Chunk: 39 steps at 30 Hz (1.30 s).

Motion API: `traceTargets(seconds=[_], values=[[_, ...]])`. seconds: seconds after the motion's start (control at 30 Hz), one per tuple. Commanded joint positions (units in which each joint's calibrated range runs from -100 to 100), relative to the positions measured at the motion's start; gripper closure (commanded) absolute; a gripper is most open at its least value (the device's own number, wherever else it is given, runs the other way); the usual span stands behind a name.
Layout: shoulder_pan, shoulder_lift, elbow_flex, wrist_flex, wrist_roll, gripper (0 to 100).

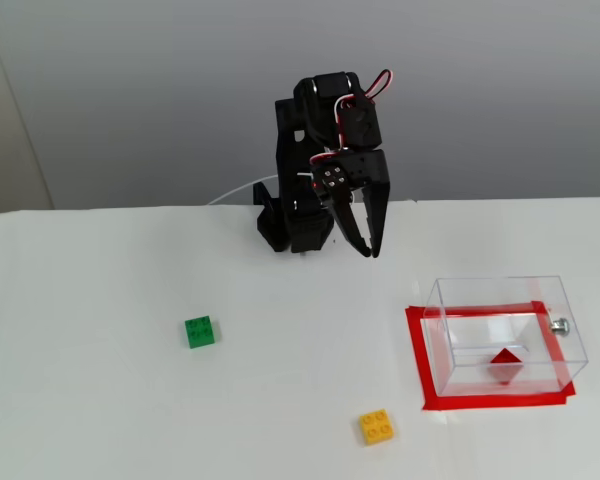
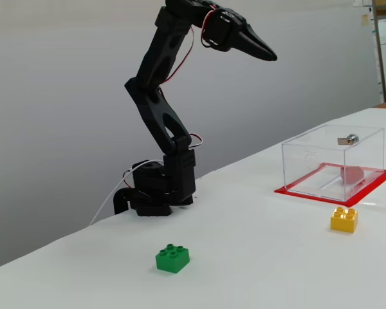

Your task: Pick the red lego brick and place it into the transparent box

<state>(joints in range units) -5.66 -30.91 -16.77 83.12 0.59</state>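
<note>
Red lego brick [image 1: 505, 364] sits inside transparent box [image 1: 480, 292], on box floor, toward the near wall, corner-on to the camera in a fixed view, so it reads as a diamond. In the side-on fixed view it shows as a blurred red patch [image 2: 352, 174] through the clear wall; studs not resolvable. Silver knob [image 1: 559, 325] is on the box's 3 o'clock wall. Red tape outline [image 1: 417, 350] runs around box base.

Gripper [image 1: 364, 240]: raised well above table, fingers pointing down and fwd, empty. The upper fixed view shows the two tips meeting, so fully shut, holding nothing. Side-on view [image 2: 265, 54] shows the fingers overlapped as one wedge; can't read the gap there.

Key relation: brick lies at approx 4 o'clock from gripper in the upper fixed view, well apart, and well below it. Box walls stand betw them. Brick square, no long axis.

Judgement: placement looks done; remaining move likely just a retreat to rest.

Others: green brick [image 1: 200, 331] at 8 o'clock of gripper, yellow brick [image 1: 377, 427] at 6 o'clock, both on table [image 1: 100, 400], outside box, apart from tape.
</note>
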Motion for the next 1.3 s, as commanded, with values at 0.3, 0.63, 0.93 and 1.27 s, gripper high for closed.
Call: traceTargets(seconds=[0.3, 0.63, 0.93, 1.27], values=[[8.07, -19.96, 34.31, -7.58, -0.17, 99], [7.84, -37.36, 57.55, -12.88, 0.04, 99], [8.07, -48.3, 72.01, -17.06, 0.2, 99], [8.14, -63.41, 88.74, -21.33, 0.3, 99]])
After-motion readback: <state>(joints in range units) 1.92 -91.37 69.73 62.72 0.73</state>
